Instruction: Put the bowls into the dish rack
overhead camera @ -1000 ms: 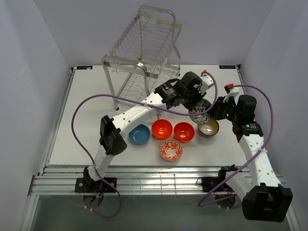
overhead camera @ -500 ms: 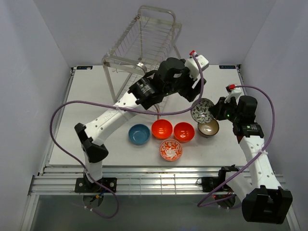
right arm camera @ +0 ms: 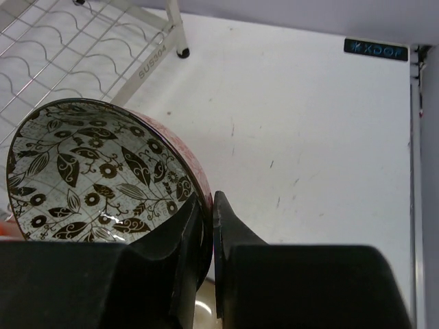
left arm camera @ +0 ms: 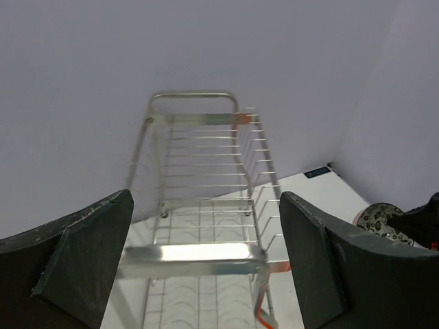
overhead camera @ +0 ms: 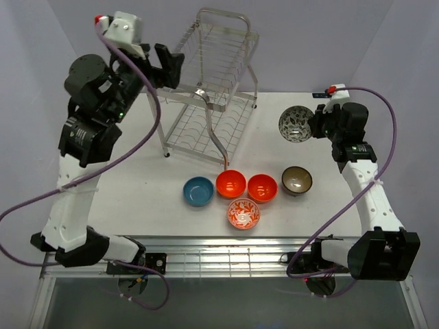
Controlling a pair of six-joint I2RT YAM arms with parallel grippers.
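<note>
From above, the dish rack (overhead camera: 206, 89) stands at the far middle of the white table (overhead camera: 130, 171), close to the back wall. The left gripper (overhead camera: 169, 66) hangs high in the air just beside the left edge of the rack's upper basket. Its jaws are spread wide and hold nothing. The right gripper (overhead camera: 317, 125) is clamped on the rim of the grey patterned bowl (overhead camera: 294, 125). It holds that bowl open side up above the table's far right part, well apart from the rack, with bare table between them. In front of the rack a blue bowl (overhead camera: 199, 191), 2 orange bowls (overhead camera: 230, 184) and a brown bowl (overhead camera: 297, 180) sit in a row. A red-and-white bowl (overhead camera: 243, 213) sits nearer the front edge. Pale walls close 3 sides.

From the left wrist, the 2 dark fingers (left arm camera: 82, 260) stand far apart. The rack's basket and handle show in the gap, and the back wall rises behind.

From the right wrist, both jaws pinch the bowl's rim, 1 inside and 1 outside. The rack's wavy lower wires lie at upper left, and scuffed table runs right to a small label (right arm camera: 376, 48).
</note>
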